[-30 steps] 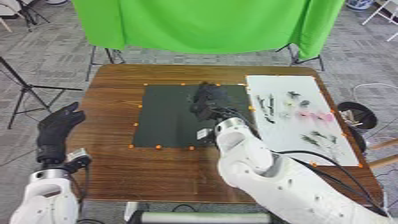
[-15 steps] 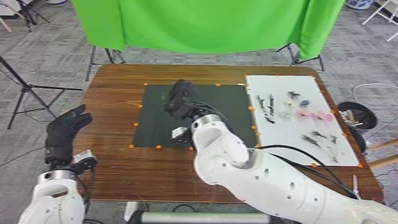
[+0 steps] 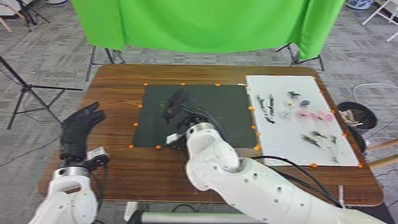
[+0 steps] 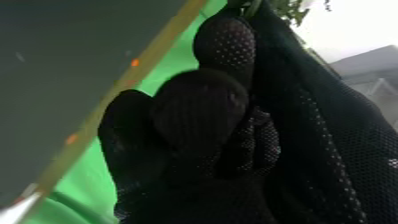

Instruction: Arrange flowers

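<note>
Above the left part of the black mat (image 3: 226, 107) is my right hand (image 3: 177, 111). In the right wrist view its thumb and fingers, on the hand (image 4: 200, 107), pinch a thin stem (image 4: 253, 7), with green leaves (image 4: 290, 9) beside the fingertips. My left hand (image 3: 80, 127) is over the table's left edge with relaxed, extended fingers. On the white sheet (image 3: 284, 85) lie pink flowers (image 3: 313, 115), dark twigs (image 3: 270, 106), a small dark sprig (image 3: 293, 94) and thin green sprigs (image 3: 318, 137).
The brown table (image 3: 115, 107) has small orange markers around the mat and the sheet. A black bin (image 3: 357, 116) stands on the floor beyond the table's right edge. A green cloth (image 3: 209, 25) hangs behind the table, and a tripod (image 3: 28, 90) stands at the left.
My right hand has moved left across the black mat, then a little nearer to the robot. My left hand has shifted right, toward the table.
</note>
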### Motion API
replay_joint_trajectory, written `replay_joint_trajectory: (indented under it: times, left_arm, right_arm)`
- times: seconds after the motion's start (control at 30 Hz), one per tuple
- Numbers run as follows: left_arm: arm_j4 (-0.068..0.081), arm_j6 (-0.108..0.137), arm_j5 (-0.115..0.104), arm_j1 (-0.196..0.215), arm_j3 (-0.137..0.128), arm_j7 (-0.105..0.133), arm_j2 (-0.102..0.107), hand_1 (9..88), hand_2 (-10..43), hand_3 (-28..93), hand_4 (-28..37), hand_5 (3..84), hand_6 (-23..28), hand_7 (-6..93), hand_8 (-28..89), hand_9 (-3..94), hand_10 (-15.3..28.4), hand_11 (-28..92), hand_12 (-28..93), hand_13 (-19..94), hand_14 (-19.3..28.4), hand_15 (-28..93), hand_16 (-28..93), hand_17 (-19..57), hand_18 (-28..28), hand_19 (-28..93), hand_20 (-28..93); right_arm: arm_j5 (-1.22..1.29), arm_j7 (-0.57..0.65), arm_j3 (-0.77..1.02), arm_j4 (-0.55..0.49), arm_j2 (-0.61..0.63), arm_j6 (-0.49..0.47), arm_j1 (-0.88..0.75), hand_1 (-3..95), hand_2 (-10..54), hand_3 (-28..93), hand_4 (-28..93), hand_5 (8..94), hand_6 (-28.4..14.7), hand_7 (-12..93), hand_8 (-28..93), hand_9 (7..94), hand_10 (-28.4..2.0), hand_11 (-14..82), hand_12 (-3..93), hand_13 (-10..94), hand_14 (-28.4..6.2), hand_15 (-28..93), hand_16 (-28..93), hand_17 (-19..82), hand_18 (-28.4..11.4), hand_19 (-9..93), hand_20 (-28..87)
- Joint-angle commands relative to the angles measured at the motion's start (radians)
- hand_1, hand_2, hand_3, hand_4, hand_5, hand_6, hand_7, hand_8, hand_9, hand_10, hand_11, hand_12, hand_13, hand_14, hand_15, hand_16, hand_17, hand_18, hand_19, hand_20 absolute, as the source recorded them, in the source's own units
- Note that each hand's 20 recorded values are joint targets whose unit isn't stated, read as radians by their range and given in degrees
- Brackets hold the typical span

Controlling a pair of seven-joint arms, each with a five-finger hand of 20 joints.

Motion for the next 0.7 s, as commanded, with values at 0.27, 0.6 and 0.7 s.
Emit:
replay_joint_trajectory:
  times: [0.27,0.6,0.7]
  left_arm:
    - [-0.007,-0.039,-0.004,0.018,0.028,-0.034,-0.052,24.7,-1.6,71,-28.2,51.0,3.8,13.1,-7,50.4,14.4,22,12,41,18.0,23,-2,11.4,12.0,9,20]
    - [0.004,-0.033,-0.012,-0.001,0.043,-0.036,-0.053,25.1,-1.3,71,-28.1,51.0,3.9,13.1,-7,50.3,14.4,22,12,41,18.2,23,-2,11.4,12.0,9,20]
    - [0.005,-0.036,-0.01,-0.002,0.045,-0.034,-0.053,25.1,-1.3,71,-28.0,51.0,3.9,13.0,-7,50.3,14.4,22,12,41,18.2,23,-2,11.3,12.1,9,20]
  right_arm:
    - [0.036,-0.005,0.017,0.046,-0.044,0.096,-0.079,58.5,-9.5,64,1,73.5,-4.7,41,15,93.1,-10.6,19.0,45.3,94,-1.9,48,32,75,-4.5,76,43]
    - [0.097,-0.029,0.009,0.047,-0.052,0.098,-0.085,59.8,-9.5,63,-1,74.5,-4.8,39,13,93.7,-10.5,17.6,39.9,94,-3.1,47,26,76,-4.7,71,43]
    - [0.111,-0.027,0.006,0.043,-0.052,0.095,-0.09,60.1,-9.5,63,-2,74.6,-4.7,39,13,93.7,-10.5,17.1,38.0,94,-3.2,46,25,76,-4.7,70,43]
